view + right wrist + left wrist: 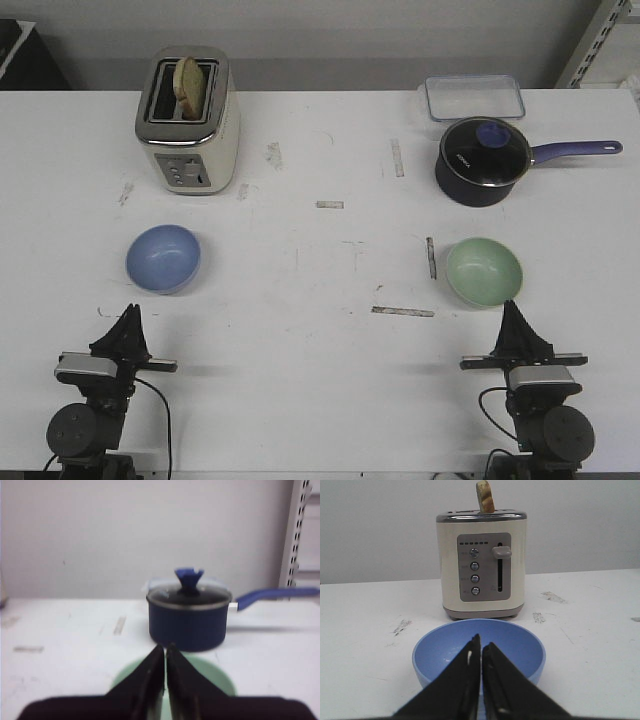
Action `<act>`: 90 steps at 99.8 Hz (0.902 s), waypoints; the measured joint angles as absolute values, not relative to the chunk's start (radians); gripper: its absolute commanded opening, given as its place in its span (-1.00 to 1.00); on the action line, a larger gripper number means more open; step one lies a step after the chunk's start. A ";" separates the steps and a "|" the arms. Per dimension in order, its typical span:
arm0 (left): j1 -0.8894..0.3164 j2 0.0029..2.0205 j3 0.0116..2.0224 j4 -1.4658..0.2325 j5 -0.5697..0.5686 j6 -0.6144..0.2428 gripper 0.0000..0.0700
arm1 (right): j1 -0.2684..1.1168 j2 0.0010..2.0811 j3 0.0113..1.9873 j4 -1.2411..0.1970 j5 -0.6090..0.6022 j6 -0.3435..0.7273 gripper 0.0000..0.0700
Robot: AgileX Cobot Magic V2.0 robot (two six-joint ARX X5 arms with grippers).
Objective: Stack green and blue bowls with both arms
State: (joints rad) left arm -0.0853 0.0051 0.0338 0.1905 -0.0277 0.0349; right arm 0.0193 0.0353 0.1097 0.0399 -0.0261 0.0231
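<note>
The white desk is scuffed here and there, and the two bowls sit on it well apart. The blue bowl rests upright on the left side, in front of a cream toaster with a slice of bread poking out of its slot. The green bowl rests upright on the right side, in front of a dark blue saucepan with a glass lid and a long handle; a clear plastic container lies just behind that pan.

Both arms are down at the near edge. The left hand points at the blue bowl from just short of it, its two fingers pressed together with nothing between them. The right hand sits just before the green bowl's near rim, pinched to the same narrow point and holding nothing.
</note>
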 measured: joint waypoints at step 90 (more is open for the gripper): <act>-0.085 0.005 0.034 0.191 -0.028 0.035 -1.00 | 0.009 0.851 0.826 -0.464 -0.047 0.121 -1.00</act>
State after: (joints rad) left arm -0.0853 0.0051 0.0338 0.1905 -0.0277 0.0349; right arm 0.0090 0.8505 0.8261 -0.4637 -0.0467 0.1207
